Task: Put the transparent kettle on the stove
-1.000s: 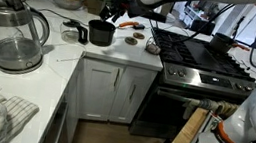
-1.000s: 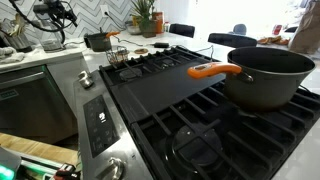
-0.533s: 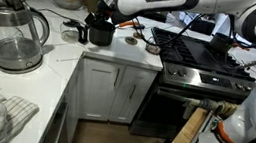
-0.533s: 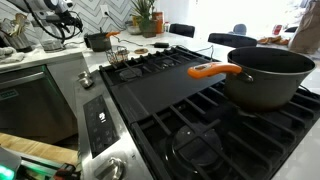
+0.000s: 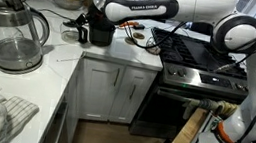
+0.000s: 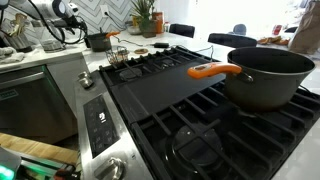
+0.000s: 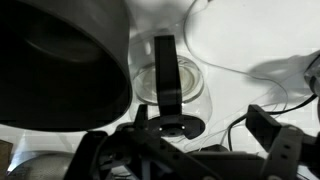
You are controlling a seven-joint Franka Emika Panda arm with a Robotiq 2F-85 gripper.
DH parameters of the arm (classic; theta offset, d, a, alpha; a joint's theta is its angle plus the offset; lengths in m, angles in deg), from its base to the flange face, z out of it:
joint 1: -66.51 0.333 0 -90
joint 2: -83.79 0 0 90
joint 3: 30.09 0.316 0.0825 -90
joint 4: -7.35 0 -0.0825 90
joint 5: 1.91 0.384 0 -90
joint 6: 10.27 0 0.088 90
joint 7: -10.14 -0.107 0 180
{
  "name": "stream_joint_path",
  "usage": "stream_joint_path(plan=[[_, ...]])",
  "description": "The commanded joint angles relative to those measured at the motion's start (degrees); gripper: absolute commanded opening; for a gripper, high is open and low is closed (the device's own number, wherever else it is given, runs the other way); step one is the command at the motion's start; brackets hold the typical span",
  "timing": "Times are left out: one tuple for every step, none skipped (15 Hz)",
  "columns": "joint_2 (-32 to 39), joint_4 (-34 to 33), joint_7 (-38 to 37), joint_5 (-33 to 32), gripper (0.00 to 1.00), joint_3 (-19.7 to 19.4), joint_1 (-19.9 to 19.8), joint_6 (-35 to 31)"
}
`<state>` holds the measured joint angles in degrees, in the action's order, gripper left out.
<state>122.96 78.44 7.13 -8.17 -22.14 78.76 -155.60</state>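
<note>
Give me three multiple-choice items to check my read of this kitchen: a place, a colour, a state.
1. What colour is the handle of the large grey pot on the stove? A orange; B blue; C white.
2. Where is the transparent kettle? A on the stove; B on the counter beside the black pot; C inside the grey pot.
3. The gripper is: A shut on the kettle; B open above the kettle; C shut on the black pot.
Answers: 1 A, it shows bright orange. 2 B, the wrist view shows it beside the pot. 3 B, its fingers stand spread apart.
</note>
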Motion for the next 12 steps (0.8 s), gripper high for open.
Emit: stream_joint_path(plan=[[6.16,-7.43,0.29,0.0,1.0,-2.02,1.77,-1.23],[7.18,-8.51,0.27,-0.14,1.0,-2.36,2.05,-1.46],[8.12,-9.55,0.26,-0.14,1.0,-2.56,2.26,-1.5],[9.0,-10.44,0.9,-0.03,1.0,-2.43,2.28,-1.73],[9.83,-11.35,0.92,-0.33,1.0,-2.8,2.59,-1.97],[10.59,-12.09,1.04,-0.54,1.0,-3.07,2.81,-2.06],[11.27,-12.89,0.94,-0.67,1.0,-3.4,3.05,-1.88],[11.85,-13.52,0.96,-0.84,0.94,-3.76,3.29,-1.9],[12.39,-14.12,1.12,-0.96,0.74,-3.95,3.46,-1.84],[12.89,-14.52,1.04,-1.86,0.7,-3.75,3.27,-2.26],[13.21,-14.87,1.16,-2.01,0.69,-3.86,3.34,-2.18],[13.57,-15.29,1.28,-2.24,0.64,-3.9,3.37,-2.23]])
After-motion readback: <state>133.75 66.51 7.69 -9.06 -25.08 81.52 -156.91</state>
